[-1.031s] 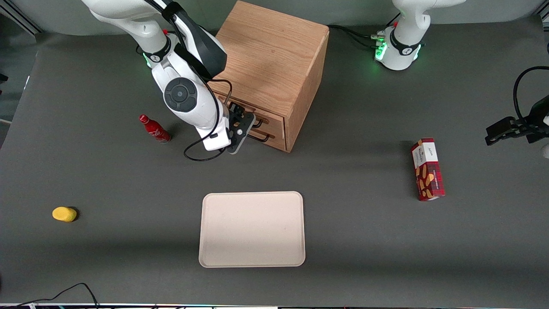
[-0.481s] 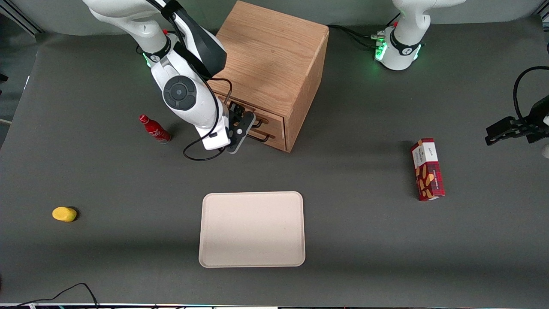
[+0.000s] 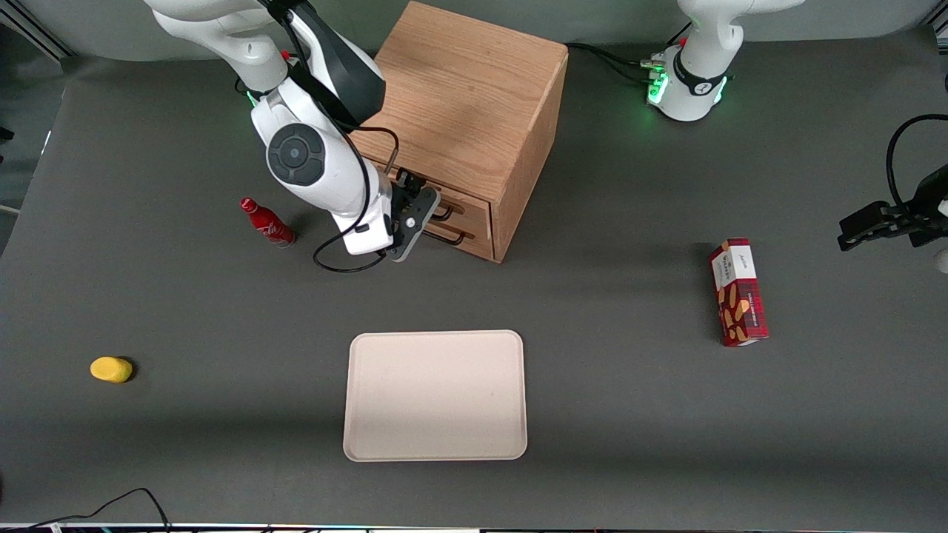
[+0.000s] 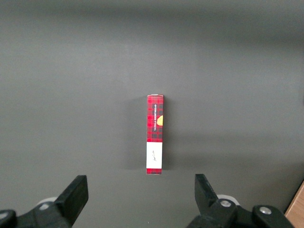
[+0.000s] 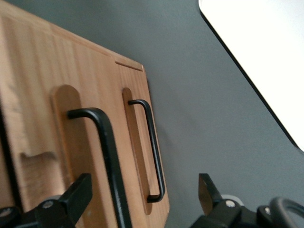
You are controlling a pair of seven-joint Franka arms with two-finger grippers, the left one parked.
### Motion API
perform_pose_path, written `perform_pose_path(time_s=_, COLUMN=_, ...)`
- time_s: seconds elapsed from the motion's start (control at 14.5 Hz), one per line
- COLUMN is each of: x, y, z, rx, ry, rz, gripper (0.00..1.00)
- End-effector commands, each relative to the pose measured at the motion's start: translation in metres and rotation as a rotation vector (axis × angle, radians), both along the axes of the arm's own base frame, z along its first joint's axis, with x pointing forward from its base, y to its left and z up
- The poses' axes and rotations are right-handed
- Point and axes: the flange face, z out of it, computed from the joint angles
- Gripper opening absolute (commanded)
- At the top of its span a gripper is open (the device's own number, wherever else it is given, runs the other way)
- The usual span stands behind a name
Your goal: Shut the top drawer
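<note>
The oak cabinet stands on the grey table, its drawer fronts facing the front camera and the working arm's end. The top drawer carries a black bar handle; its front looks about level with the lower drawer. My right gripper is open, just in front of the top drawer. In the right wrist view the gripper has its fingers spread wide, holding nothing. The top drawer's handle runs between them, close up. The lower drawer's handle lies farther off.
A beige tray lies nearer the front camera than the cabinet and also shows in the right wrist view. A red bottle stands beside the arm. A yellow object lies toward the working arm's end. A red box lies toward the parked arm's end.
The right arm has barely moved, and the gripper is still in front of the drawers. The drawer fronts look the same.
</note>
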Motion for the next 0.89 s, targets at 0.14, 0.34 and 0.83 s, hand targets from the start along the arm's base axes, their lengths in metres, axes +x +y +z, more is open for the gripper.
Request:
perform_pose_path(time_s=0.14, x=0.006, y=-0.03, z=0.054, rx=0.03, ry=0.012, rz=-0.091, gripper=1.0)
perform_pose_path(time_s=0.34, x=0.004, y=-0.055, z=0.1, rx=0.041, ry=-0.008, rz=-0.233, gripper=1.0)
perform_pose_path(time_s=0.83, x=0.013, y=-0.185, z=0.175, rx=-0.021, ry=-0.06, rz=-0.624, gripper=1.0)
